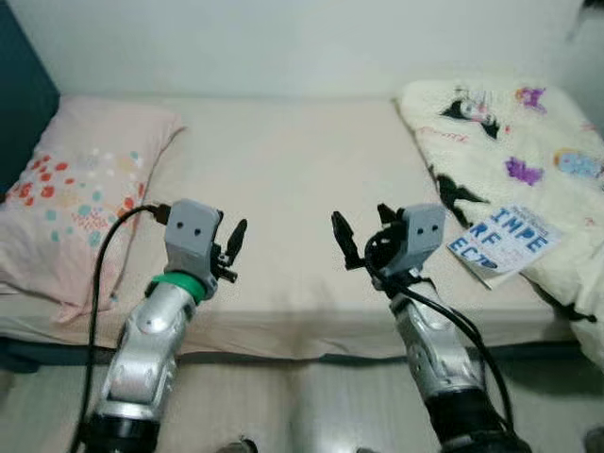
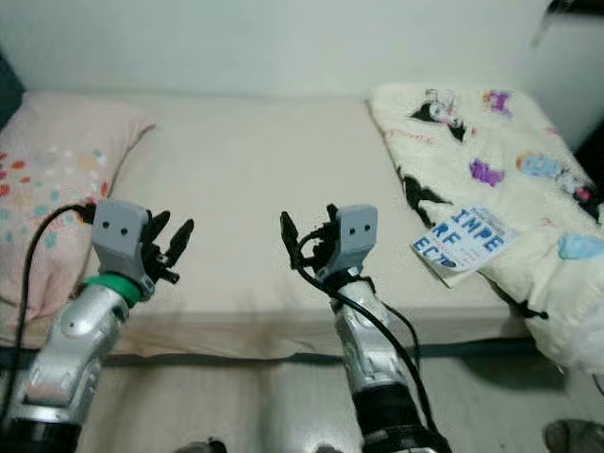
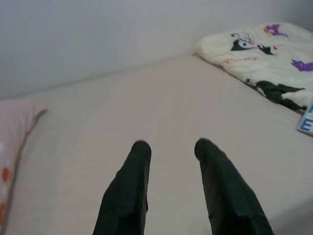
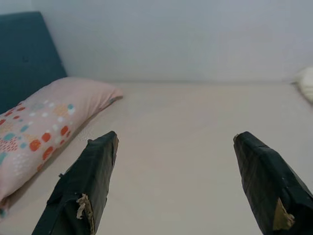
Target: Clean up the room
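A bed (image 1: 283, 160) with a beige sheet lies in front of me. A pink pillow (image 1: 75, 189) with coloured dots sits at its left end. A cream blanket (image 1: 510, 132) with cartoon prints is bunched up on the right side. A white booklet (image 1: 500, 241) with blue letters lies on the blanket's near edge. My left gripper (image 1: 231, 250) hovers open over the bed's front edge, holding nothing. To its right, my right gripper (image 1: 363, 236) is also raised above that edge, its fingers (image 4: 98, 166) spread wide and holding nothing.
A dark teal headboard (image 1: 19, 104) stands behind the pillow at the far left. A pale wall (image 1: 283, 38) runs along the far side of the bed. Light floor (image 1: 283, 406) shows below the mattress edge between my arms.
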